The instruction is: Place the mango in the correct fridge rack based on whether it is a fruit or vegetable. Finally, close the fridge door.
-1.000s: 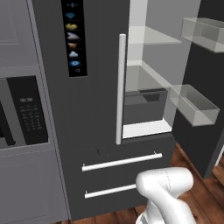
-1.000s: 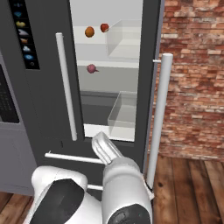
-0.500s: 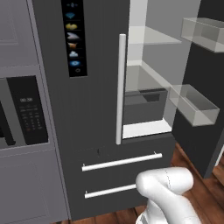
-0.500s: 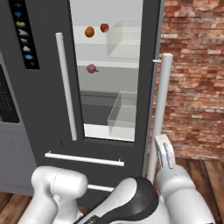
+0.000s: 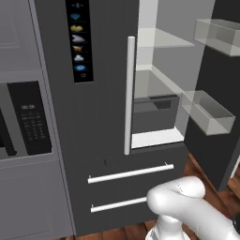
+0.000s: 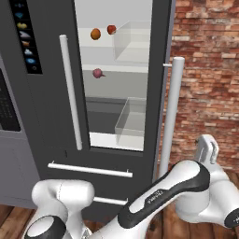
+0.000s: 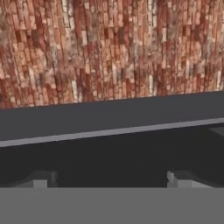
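mango: you see it on the upper fridge rack, beside a red fruit
gripper: spread wide, empty; facing brick wall
fridge door: open

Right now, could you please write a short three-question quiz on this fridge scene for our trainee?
1. True or false: the small roundish orange mango already rests inside the fridge on the upper translucent glass fridge rack.
2. Which thing lies nearest the mango? A. a small red fruit B. a pinkish-red ball C. a clear door bin
3. Fill in: the tall dark grey fridge door with the long white bar handle stands ____, and the two-finger gripper, beside that handle, holds ____.

Key: 1 true; 2 A; 3 open, nothing.
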### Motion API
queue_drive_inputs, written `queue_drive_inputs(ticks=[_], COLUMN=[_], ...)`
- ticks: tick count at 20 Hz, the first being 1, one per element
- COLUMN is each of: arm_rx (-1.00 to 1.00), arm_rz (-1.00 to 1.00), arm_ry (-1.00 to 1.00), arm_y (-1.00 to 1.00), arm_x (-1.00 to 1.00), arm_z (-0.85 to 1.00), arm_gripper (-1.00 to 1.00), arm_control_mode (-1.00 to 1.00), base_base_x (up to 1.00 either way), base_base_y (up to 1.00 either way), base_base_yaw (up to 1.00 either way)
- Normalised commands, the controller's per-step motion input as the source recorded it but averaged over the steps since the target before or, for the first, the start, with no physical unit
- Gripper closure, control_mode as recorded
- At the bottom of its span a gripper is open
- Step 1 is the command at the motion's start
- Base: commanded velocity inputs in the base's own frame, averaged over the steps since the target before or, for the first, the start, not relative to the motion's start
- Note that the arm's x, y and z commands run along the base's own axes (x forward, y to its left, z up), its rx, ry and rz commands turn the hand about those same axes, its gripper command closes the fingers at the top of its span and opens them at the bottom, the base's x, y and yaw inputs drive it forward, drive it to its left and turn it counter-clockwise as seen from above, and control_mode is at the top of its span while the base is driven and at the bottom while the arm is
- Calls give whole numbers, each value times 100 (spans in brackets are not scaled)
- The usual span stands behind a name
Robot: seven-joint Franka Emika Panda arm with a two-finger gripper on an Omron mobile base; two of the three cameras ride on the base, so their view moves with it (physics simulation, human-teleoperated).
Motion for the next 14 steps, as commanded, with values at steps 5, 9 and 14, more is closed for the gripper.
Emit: queue_drive_inputs(ticks=[5, 9, 14], arm_rx=[13, 15, 7], arm_rz=[5, 15, 21], arm_ry=[12, 1, 0], arm_y=[-35, -8, 19], arm_x=[100, 70, 38], arm_z=[-26, -26, -12], arm_gripper=[-100, -100, -100], arm_control_mode=[-100, -100, -100], base_base_x=[0, 0, 0], base_base_y=[0, 0, 0], base_base_yaw=[0, 0, 0])
